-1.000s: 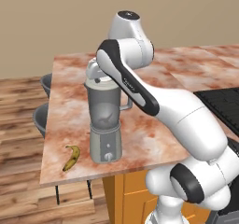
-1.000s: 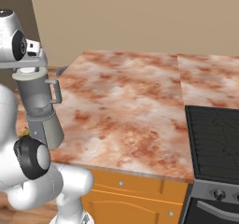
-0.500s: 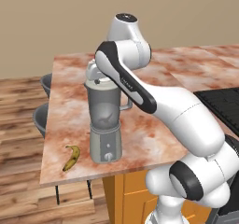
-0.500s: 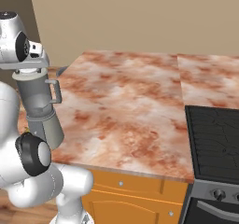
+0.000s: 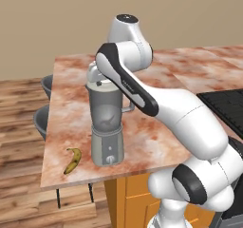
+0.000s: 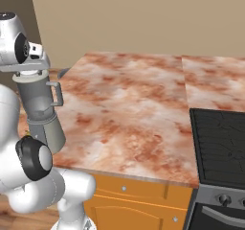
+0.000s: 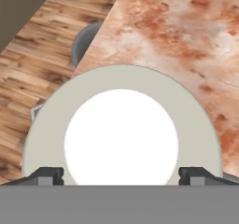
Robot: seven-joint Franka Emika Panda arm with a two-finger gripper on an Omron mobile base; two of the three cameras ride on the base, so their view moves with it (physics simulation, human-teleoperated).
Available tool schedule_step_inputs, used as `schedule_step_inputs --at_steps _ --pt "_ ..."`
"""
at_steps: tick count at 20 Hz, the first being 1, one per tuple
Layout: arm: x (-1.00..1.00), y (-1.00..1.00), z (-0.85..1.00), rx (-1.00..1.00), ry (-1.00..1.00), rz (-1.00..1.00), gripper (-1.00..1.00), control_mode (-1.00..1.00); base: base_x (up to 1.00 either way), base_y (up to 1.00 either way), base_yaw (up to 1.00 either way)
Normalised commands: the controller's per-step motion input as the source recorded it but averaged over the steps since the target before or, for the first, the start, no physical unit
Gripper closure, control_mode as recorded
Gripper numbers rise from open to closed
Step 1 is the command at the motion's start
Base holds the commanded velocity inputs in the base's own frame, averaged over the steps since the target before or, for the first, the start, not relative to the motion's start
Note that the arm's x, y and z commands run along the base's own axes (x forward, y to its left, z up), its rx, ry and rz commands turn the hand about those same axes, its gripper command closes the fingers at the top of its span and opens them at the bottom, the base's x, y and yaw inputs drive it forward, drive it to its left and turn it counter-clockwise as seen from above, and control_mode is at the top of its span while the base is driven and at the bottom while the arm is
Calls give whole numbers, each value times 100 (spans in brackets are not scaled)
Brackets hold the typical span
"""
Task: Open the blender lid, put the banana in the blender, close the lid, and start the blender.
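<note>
The blender (image 5: pixel 108 115) stands near the counter's front left corner, a grey jar on a silver base with a round knob. The blender lid (image 7: pixel 121 139) sits on the jar's mouth. My gripper (image 7: pixel 121 174) points straight down onto it. The fingertips (image 7: pixel 50 174) rest over the lid's outer ring, one on each side of the bright centre disc, open and gripping nothing. From the base views the hand (image 5: pixel 97 75) covers the jar top (image 6: pixel 29 75). The banana (image 5: pixel 72 159) lies on the counter left of the blender's base.
The marble counter (image 5: pixel 156 127) stretches back and to the right. A black stove (image 6: pixel 220 147) adjoins it on the right. Two grey stools (image 5: pixel 42 120) stand off the counter's left edge above the wooden floor, one visible past the lid (image 7: pixel 86 43).
The hand has sunk a little onto the blender lid. The blender and the banana have not moved.
</note>
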Motion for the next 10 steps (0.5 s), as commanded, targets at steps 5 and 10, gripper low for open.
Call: schedule_step_inputs --at_steps 5,10 --pt "11 12 -12 0 2 1 100 -100 0 0 0" --pt "3 4 22 0 0 4 100 -100 0 0 0"
